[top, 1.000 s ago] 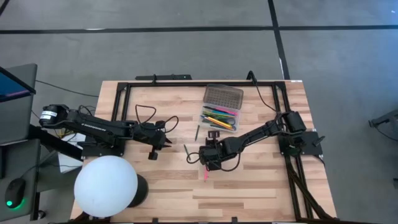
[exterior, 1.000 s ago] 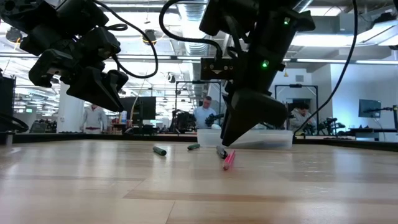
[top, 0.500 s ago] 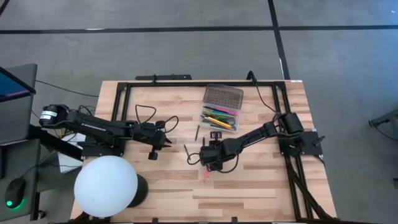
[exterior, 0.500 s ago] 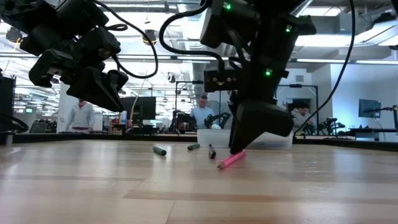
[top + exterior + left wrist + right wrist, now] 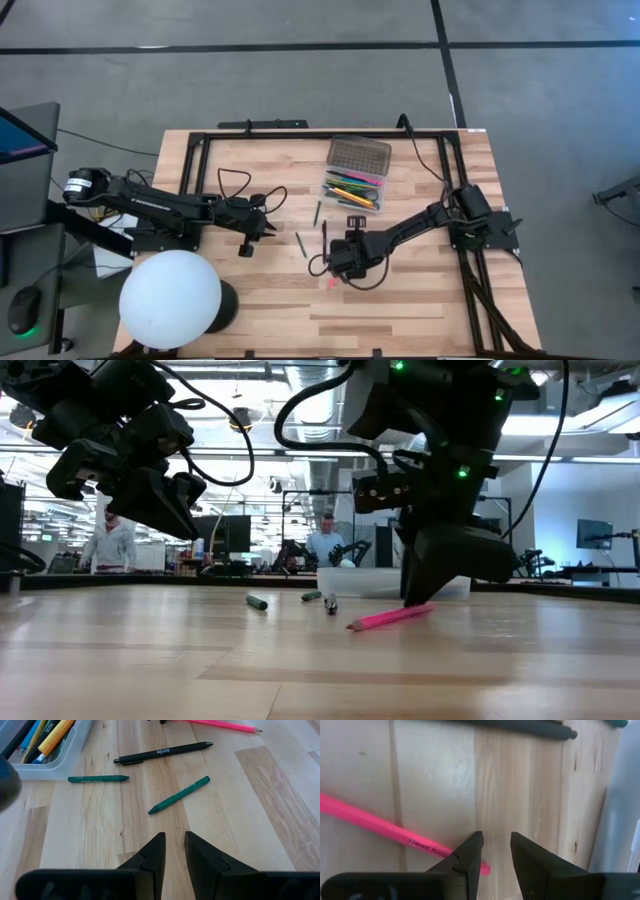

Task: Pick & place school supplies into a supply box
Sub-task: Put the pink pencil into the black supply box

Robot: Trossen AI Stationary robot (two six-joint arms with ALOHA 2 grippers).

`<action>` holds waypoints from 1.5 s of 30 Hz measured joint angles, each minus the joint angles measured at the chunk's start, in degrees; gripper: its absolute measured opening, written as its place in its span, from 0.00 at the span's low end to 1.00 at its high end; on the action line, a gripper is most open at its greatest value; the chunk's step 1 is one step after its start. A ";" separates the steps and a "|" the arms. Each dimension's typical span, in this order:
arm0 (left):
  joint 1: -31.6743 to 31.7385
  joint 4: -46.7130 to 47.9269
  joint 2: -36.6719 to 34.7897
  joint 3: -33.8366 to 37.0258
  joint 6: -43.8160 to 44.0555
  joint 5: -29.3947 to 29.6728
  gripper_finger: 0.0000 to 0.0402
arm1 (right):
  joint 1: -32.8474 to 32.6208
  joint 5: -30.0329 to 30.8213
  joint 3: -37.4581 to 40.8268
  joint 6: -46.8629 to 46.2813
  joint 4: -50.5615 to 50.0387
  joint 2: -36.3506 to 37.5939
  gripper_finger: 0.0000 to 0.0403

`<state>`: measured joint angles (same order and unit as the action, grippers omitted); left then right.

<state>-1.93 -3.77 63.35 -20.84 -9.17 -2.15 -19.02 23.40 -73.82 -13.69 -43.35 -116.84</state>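
A pink pencil (image 5: 390, 618) lies flat on the wooden table (image 5: 400, 300), near its middle. My right gripper (image 5: 495, 852) stands over the pencil's end, fingers pointing steeply down, a narrow gap between them and the pencil's end just showing in the gap. The supply box (image 5: 352, 192) sits farther back with its dotted lid (image 5: 359, 155) swung open and several pens inside. A black pen (image 5: 162, 752) and two green crayons (image 5: 179, 795) (image 5: 97, 779) lie flat on the wood between the box and my left gripper (image 5: 174, 851). That gripper hangs slightly open above the table's left half. My right gripper meets the pink pencil with one finger (image 5: 470, 852) only, set down from above on the pencil close to its end (image 5: 483, 867). The finger itself covers the exact spot. Its other finger (image 5: 530, 857) stands on bare wood. The pencil lies flat on the table.
A black frame rail (image 5: 330, 132) runs around the table's far and side edges. A large white sphere (image 5: 170, 298) stands at the near left corner. Loose cables (image 5: 235, 185) lie by the left arm. People show in the room behind the table.
My right gripper has moved toward the table's near edge and slightly right, staying low over the wood. The pink pencil has turned about on the table: its end by the finger swung along with the gripper, so it now lies crosswise in the low view.
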 joint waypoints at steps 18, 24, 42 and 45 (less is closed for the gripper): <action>0.02 -0.02 -0.01 0.00 -0.03 0.00 0.17 | -2.92 4.45 -0.15 -1.68 -4.03 0.32 0.25; 0.02 -0.25 0.02 0.00 -0.61 0.02 0.17 | -3.73 6.64 -2.61 3.31 -2.62 2.02 0.25; 0.02 -0.48 0.05 0.00 -1.11 0.03 0.17 | -4.22 -13.49 -3.08 14.35 6.05 2.23 0.25; 0.02 -0.50 0.05 0.00 -1.12 0.04 0.17 | -3.70 -15.86 -2.75 14.31 5.90 2.23 0.25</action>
<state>-1.91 -4.27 63.40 -20.84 -10.29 -2.11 -22.72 7.54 -76.57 0.62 -37.45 -114.61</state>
